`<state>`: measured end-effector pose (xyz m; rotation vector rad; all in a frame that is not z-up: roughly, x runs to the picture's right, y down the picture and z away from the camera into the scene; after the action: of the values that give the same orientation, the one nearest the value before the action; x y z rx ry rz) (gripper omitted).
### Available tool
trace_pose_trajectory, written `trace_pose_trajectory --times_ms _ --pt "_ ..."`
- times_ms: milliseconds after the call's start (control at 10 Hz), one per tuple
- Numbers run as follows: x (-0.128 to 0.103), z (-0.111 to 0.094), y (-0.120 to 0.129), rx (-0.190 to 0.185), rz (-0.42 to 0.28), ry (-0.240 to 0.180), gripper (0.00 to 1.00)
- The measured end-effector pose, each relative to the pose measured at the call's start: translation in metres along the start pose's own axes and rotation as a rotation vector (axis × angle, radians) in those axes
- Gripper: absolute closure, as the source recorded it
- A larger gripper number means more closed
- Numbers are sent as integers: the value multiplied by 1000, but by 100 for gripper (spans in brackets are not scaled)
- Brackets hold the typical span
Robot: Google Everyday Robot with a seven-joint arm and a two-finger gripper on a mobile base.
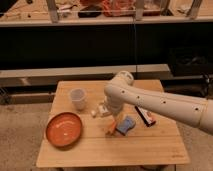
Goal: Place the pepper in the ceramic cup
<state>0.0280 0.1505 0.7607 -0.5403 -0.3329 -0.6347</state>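
Orange pepper, lying on the desk beside a sponge, is approached by the gripper, jaws open; a grasp is needed before the cup is reached.

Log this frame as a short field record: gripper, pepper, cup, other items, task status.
gripper: gripper low over the table centre, open, holding nothing
pepper: pepper lying on the table just below the gripper, beside the blue sponge
cup: ceramic cup upright, left of the gripper, apart from it
other items: orange-red plate front left; small packet right of the sponge
task status: pepper not yet in the cup
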Motion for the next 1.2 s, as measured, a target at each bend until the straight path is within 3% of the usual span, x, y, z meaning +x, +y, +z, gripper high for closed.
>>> trace_pose_trajectory --times_ms 100,1200 --pt "-5 4 3 0 -7 -7 20" --pt "20 51 44 -18 -52 -54 20"
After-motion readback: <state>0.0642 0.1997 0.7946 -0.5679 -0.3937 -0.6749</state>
